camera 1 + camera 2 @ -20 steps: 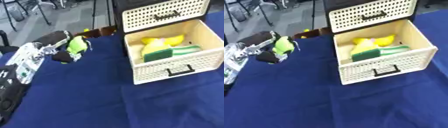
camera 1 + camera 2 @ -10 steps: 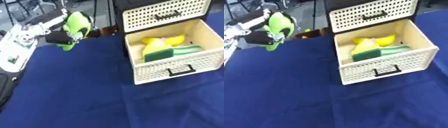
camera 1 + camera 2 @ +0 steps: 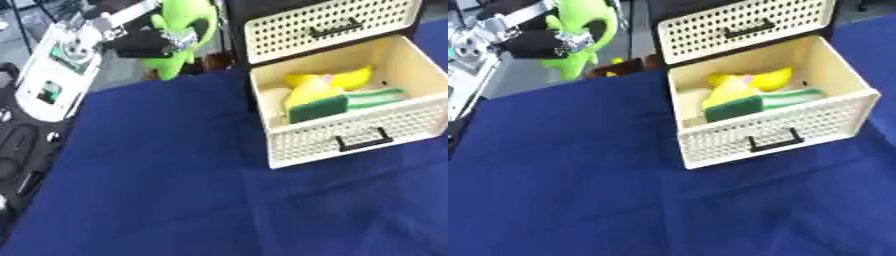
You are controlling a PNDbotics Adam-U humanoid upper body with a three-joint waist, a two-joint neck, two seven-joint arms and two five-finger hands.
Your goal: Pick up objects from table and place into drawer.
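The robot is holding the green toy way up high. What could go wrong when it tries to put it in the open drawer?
1. The green toy dangles from the left robot hand, high and well left of the open drawer, so it might slip and fall on the blue table on the way.
2. The drawer already holds a yellow toy and a green sponge, so the toy may sit on top and stick out.

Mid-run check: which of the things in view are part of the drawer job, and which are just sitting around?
Part of the job:
- green soft toy, held up in the left hand
- open lower drawer, already holding a yellow item and a green sponge

Just lying about:
- closed upper drawer
- blue tablecloth
- brown and orange thing beyond the table's far edge
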